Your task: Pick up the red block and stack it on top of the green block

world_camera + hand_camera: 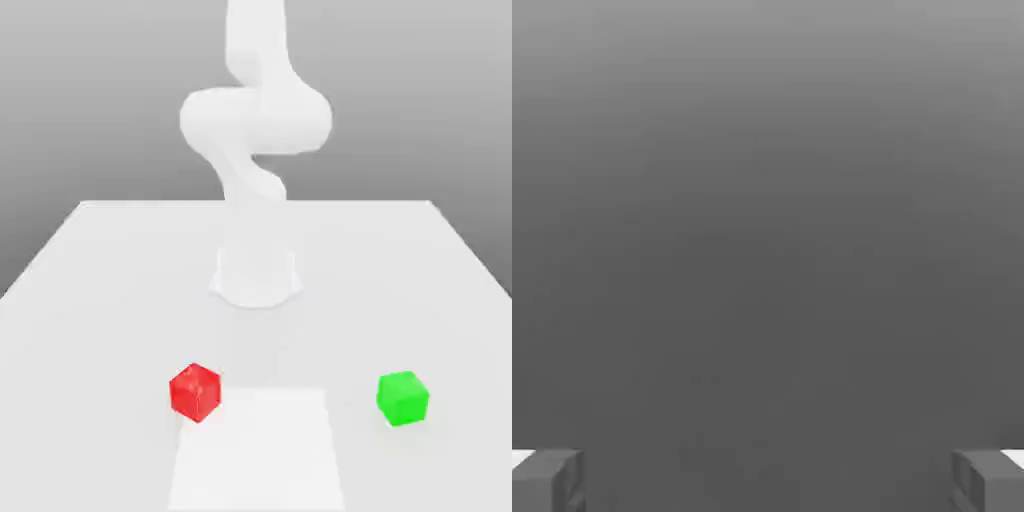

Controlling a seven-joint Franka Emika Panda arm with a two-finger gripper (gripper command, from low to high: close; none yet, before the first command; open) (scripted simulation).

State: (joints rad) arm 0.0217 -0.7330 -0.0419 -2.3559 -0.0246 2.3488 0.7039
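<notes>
The red block is a small glossy cube resting on the white table, toward the exterior view's left near the front. The green block, about the same size, rests on the table toward the exterior view's right, well apart from the red one. In the hand view my gripper is open: two grey fingertips stand far apart with nothing between them, and behind them lies plain grey background. Neither block is touched.
The white arm rises from its round base at the middle of the table, behind both blocks. A paler rectangular patch lies between the blocks at the front edge.
</notes>
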